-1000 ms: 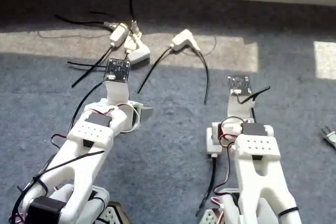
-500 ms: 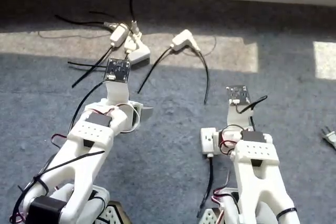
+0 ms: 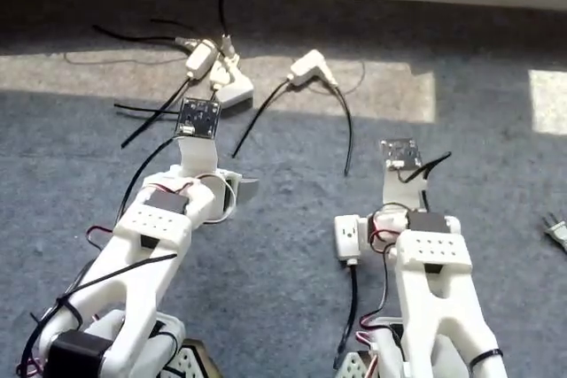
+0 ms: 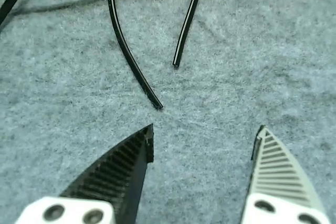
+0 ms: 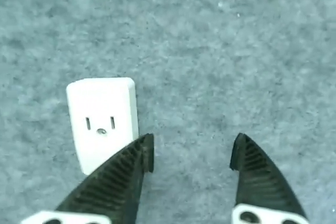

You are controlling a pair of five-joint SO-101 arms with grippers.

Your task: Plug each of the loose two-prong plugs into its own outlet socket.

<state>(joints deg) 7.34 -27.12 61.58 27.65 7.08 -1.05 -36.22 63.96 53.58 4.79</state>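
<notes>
A: Outlets, how many and where?
B: Near outlet [image 3: 347, 238] lies flat, face up, just beside the right arm [image 3: 431, 281], with its cord trailing back toward the base. The cluster [image 3: 217, 70] of white blocks is far back, left of centre. It looks like two, touching, but I can't split them for sure. The centre outlet [image 3: 308, 66] sits far out, near the cluster but apart from it. So roughly four.
A: Plugs?
B: One loose plug [image 3: 556, 231] at the right edge of the carpet [image 3: 292, 183], well apart from the right arm.
A: Tools?
B: Left tool [image 4: 205, 127] is spread wide with nothing between the fingers. It's over bare carpet, with two black cord ends [image 4: 157, 104] lying just ahead. Right tool [image 5: 195, 136] is also spread and gripping nothing. One fingertip overlaps the near outlet's corner; can't tell if it touches.
A: Delta vs 1 s ago?
B: The right arm's wrist has moved only slightly. The near outlet has shifted slightly left, and more of it shows clear of the arm. Left arm [image 3: 146, 245], far outlets and plug are unchanged.
</notes>
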